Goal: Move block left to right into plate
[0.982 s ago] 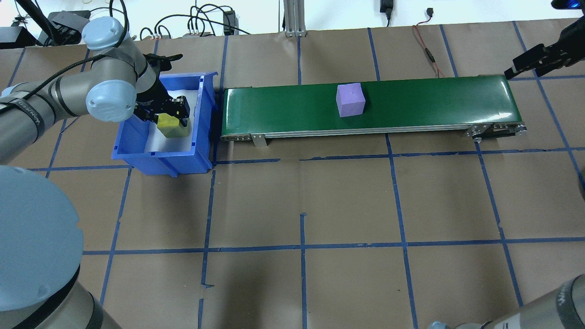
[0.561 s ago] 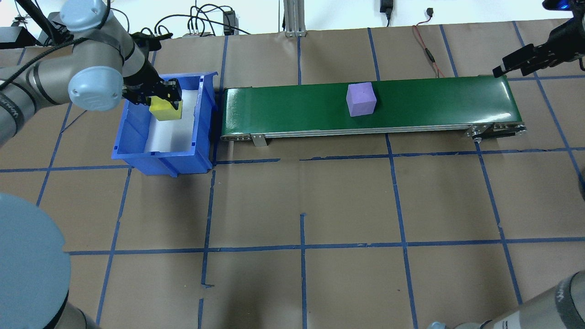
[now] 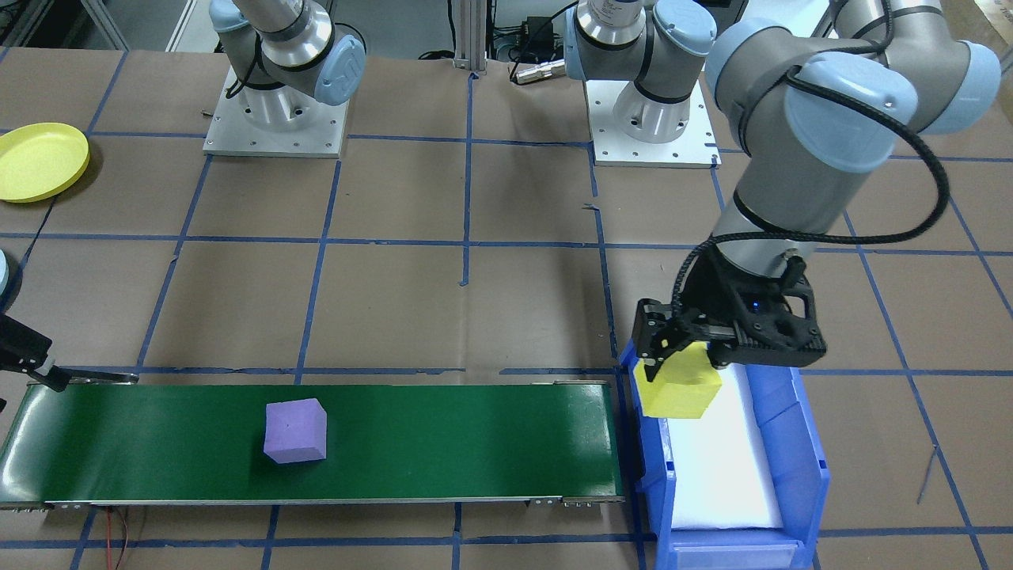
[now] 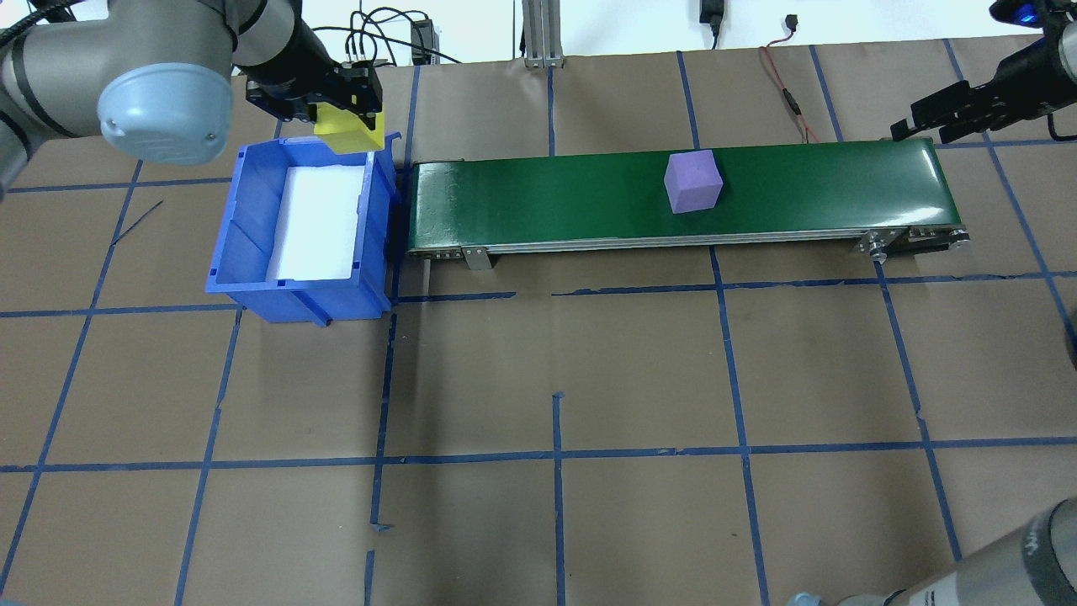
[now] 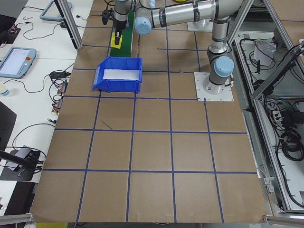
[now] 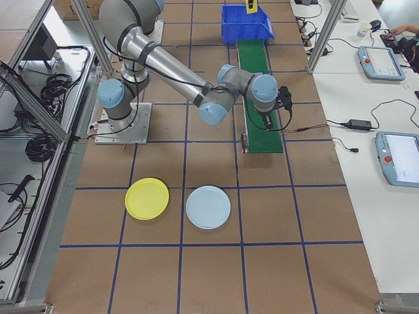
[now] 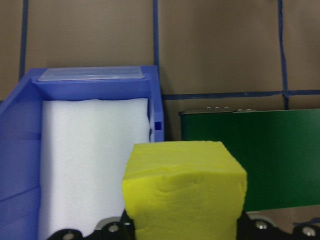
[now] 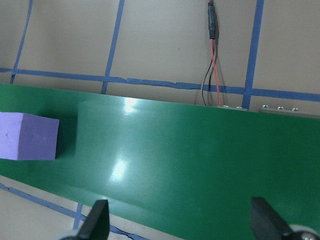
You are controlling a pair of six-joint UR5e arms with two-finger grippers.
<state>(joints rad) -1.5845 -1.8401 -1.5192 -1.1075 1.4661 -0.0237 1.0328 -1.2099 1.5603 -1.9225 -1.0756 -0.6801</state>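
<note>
My left gripper (image 4: 345, 116) is shut on a yellow foam block (image 4: 347, 131), holding it in the air over the far right corner of the blue bin (image 4: 244, 252). The left wrist view shows that block (image 7: 185, 195) filling the lower middle. A purple block (image 4: 693, 182) lies on the green conveyor belt (image 4: 547, 198), right of its middle. My right gripper (image 4: 923, 119) hovers open over the belt's right end; the purple block (image 8: 27, 143) lies at the left of its view. The yellow plate (image 3: 39, 161) lies on the table on the right arm's side.
The bin holds a white foam liner (image 4: 318, 220) and stands against the belt's left end. A light blue plate (image 6: 208, 207) lies beside the yellow plate (image 6: 146, 198). Red and black wires (image 4: 787, 93) run behind the belt. A hand (image 6: 406, 29) rests at the side desk.
The left gripper has lifted the yellow block out of the bin and carried it toward the bin's far right corner. The purple block has ridden rightward along the belt. The right gripper has edged left.
</note>
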